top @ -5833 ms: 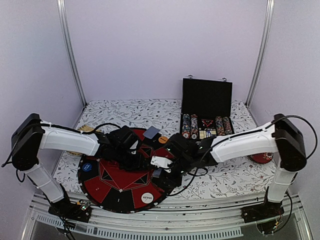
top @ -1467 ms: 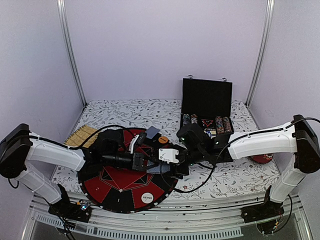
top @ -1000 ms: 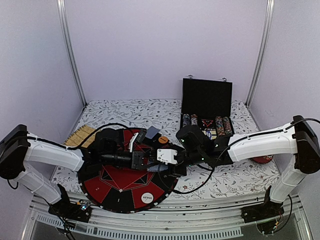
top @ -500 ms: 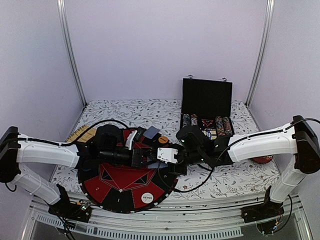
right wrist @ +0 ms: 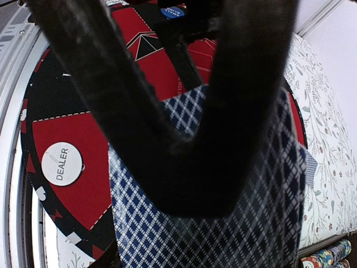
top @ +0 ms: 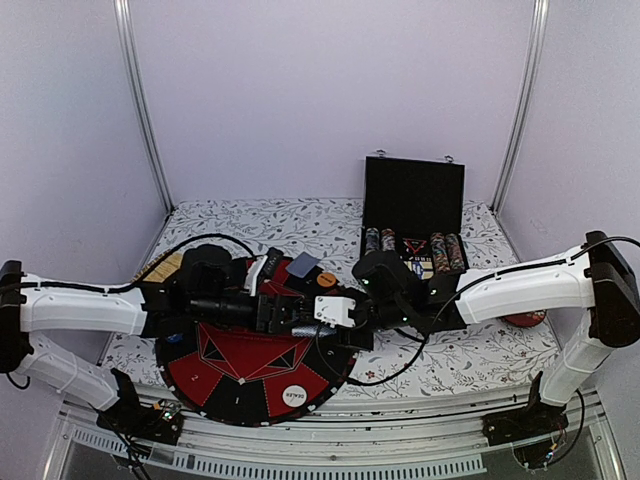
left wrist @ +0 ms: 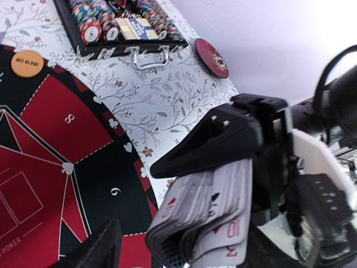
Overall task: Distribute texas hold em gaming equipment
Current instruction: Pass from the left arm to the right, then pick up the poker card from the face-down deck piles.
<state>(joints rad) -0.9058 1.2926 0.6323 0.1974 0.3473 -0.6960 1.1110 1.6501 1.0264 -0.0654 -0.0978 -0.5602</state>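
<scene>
A thick deck of playing cards (left wrist: 206, 218) hangs over the round red-and-black poker mat (top: 250, 372), with my right gripper (top: 323, 324) shut on it. In the right wrist view a black finger (right wrist: 189, 162) lies across the deck's blue diamond-patterned back (right wrist: 223, 229). My left gripper (left wrist: 178, 258) stands open at the deck's loose end, its fingers (left wrist: 97, 250) apart on either side. The white DEALER disc (top: 294, 396) lies at the mat's near edge. An orange disc (left wrist: 27, 62) sits at the mat's far edge, and a blue disc (right wrist: 172, 11) on its left. One face-down card (top: 302, 265) lies behind the mat.
An open black chip case (top: 412, 250) with rows of chips stands at the back right. A red round disc (top: 522, 316) lies under the right arm. A bamboo mat (top: 160, 268) peeks out at the left. Floral cloth covers the table (top: 450, 360).
My left gripper has opened and its arm has drawn back to the left. The right gripper has kept the deck in place over the mat.
</scene>
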